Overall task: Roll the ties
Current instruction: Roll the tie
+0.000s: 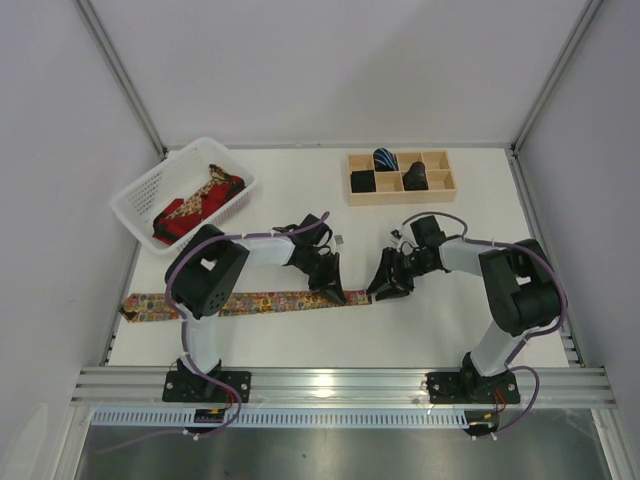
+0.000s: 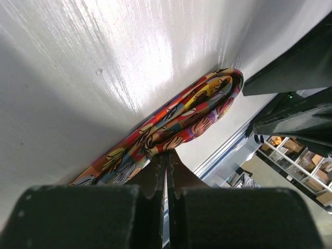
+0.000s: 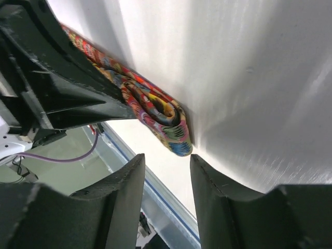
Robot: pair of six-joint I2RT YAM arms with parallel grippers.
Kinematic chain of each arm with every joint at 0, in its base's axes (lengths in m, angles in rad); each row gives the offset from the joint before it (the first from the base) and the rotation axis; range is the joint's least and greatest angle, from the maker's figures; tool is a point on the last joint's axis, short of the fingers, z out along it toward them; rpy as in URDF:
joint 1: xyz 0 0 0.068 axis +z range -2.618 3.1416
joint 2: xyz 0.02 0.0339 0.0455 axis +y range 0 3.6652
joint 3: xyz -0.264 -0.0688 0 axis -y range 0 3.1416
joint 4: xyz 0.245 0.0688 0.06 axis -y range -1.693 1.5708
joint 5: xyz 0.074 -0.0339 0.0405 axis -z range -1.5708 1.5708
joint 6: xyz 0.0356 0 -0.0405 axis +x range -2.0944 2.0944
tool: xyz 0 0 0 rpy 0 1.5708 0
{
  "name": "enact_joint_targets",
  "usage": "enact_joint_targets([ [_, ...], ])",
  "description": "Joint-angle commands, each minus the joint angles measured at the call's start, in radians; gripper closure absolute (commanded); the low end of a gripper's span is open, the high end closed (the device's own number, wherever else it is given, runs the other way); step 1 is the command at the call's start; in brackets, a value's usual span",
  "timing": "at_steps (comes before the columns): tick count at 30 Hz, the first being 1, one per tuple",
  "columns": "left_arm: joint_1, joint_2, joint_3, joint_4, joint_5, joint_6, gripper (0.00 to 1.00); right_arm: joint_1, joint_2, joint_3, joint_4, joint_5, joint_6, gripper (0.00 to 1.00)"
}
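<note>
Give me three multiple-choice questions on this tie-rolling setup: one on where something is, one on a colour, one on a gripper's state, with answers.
1. Where does the red tie lie?
A. in the wooden tray
B. in the white basket
C. on the aluminium rail

2. What colouring has the stretched-out tie?
A. plain black
B. blue-striped
C. multicoloured floral

3. How does the right gripper stand?
A. open
B. shut on a tie
C. out of view

Answers: B, the top view shows red fabric bundled in the basket; C, both wrist views show yellow, red and purple print; A, the right wrist view shows its fingers apart, just short of the rolled end.
</note>
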Motion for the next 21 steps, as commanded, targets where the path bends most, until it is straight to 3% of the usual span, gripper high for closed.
enact_joint_targets([
  [1, 0.012, 0.020, 0.022, -0.004, -0.024, 0.040, 0.98, 0.010, 0.053, 0.012, 0.019, 0.001, -0.035, 0.53],
  [7, 0.015, 0.025, 0.017, -0.002, -0.024, 0.043, 0.98, 0.051, 0.140, 0.052, 0.048, -0.008, -0.054, 0.55],
  [16, 0.015, 0.026, 0.014, -0.008, -0.033, 0.051, 0.98, 0.054, 0.143, 0.052, 0.065, 0.019, -0.043, 0.70],
  [21, 0.015, 0.026, 0.011, -0.004, -0.033, 0.048, 0.98, 0.022, 0.125, 0.046, 0.019, 0.053, -0.065, 0.62],
])
